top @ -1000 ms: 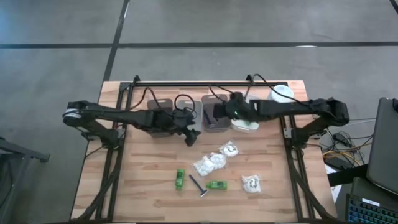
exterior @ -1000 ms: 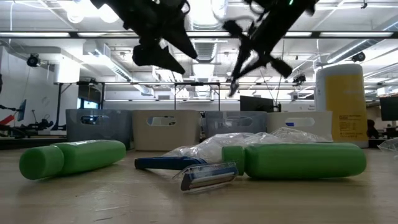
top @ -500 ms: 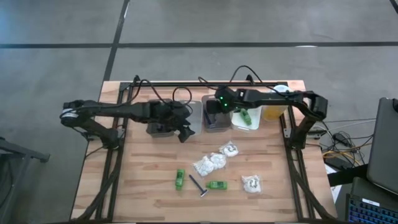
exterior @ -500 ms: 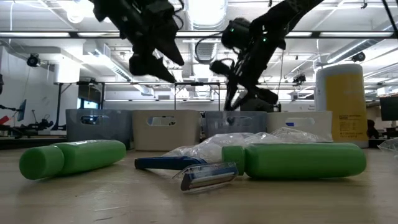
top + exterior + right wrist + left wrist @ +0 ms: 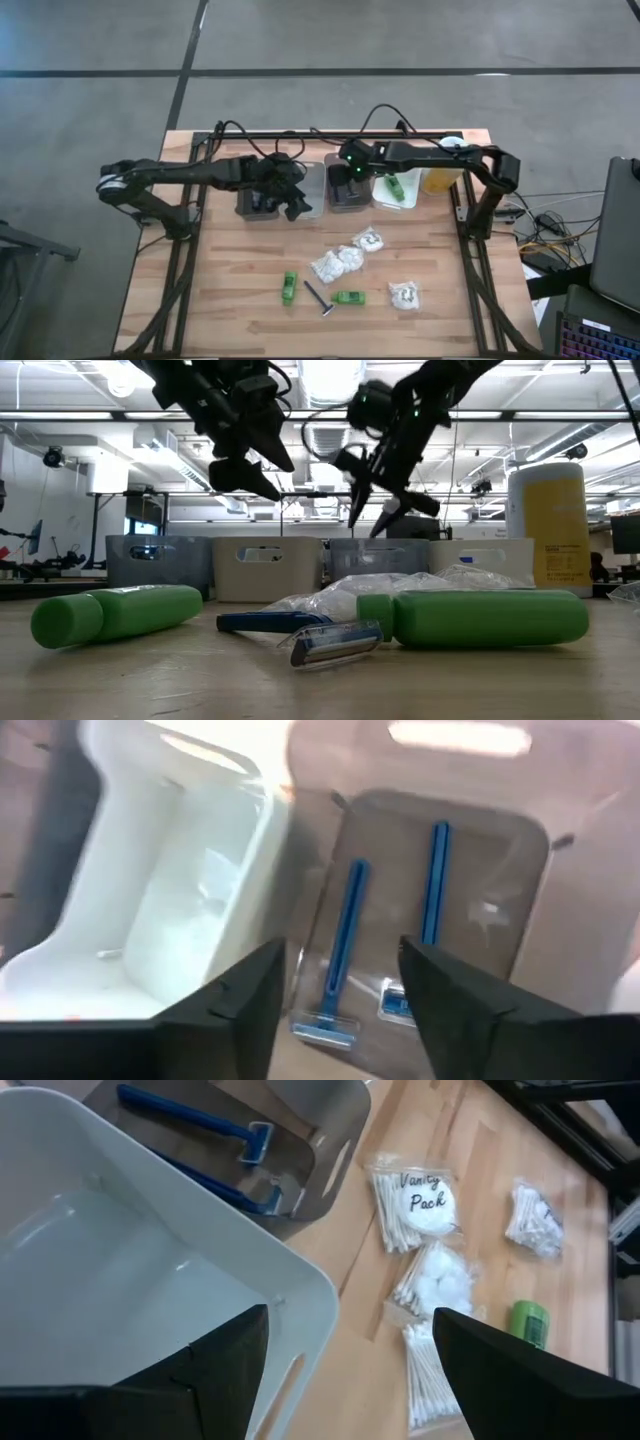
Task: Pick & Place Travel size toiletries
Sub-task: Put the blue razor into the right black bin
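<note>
right wrist view shows two razors (image 5: 345, 935) binned beneath the empty, parted right gripper (image 5: 340, 990); left gripper (image 5: 345, 1355) wide, empty; sachets (image 5: 338, 262), green bottles (image 5: 289, 288) still on table (image 5: 230, 300).

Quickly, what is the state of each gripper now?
Left gripper: open, holding nothing.
Right gripper: open, empty, above the grey bin.

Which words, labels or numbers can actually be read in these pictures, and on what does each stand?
"Vanity Pack": on the clear crinkly sachet of cotton swabs and pads lying on the wooden table.
Dark print on the tall yellow bottle with white cap: too small to read.
Nothing else legible.
</note>
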`<state>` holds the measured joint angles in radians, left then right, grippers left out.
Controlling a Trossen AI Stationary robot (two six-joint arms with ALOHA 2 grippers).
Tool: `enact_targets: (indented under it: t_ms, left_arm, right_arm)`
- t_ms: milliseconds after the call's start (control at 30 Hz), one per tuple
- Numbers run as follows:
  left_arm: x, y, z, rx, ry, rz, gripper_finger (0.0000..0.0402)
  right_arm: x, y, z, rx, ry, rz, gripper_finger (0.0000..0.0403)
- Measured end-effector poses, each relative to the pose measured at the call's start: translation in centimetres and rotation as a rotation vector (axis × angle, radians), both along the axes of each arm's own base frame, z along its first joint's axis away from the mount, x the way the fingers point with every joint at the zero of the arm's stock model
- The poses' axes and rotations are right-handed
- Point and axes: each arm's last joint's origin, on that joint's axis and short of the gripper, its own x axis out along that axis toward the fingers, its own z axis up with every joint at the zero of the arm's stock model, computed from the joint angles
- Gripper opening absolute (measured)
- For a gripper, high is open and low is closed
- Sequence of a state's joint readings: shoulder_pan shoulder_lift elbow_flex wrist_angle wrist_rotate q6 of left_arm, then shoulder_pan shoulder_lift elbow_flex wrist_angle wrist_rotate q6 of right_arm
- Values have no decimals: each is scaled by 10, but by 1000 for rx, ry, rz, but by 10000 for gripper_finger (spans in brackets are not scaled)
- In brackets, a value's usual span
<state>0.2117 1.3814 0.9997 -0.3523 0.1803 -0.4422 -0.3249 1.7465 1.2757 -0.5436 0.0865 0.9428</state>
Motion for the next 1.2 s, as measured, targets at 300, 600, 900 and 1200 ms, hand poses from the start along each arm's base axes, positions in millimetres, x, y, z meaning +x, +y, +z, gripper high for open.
enact_targets:
  t_ms: [300, 600, 900, 1200]
  left_arm:
    - [-7, -14, 7, -83, 8, -16, 287]
    - [-16, -69, 3, -59, 123, -33, 287]
    - [-22, -105, 9, -149, 92, -4, 287]
    - [-7, -156, -9, -97, 77, -185, 286]
  right_arm:
    - [-15, 54, 39, -142, 34, 121, 264]
    - [-29, 127, 50, -169, 27, 275, 299]
    - [-38, 164, 60, -171, -14, 406, 319]
    - [-51, 201, 56, -123, 16, 484, 342]
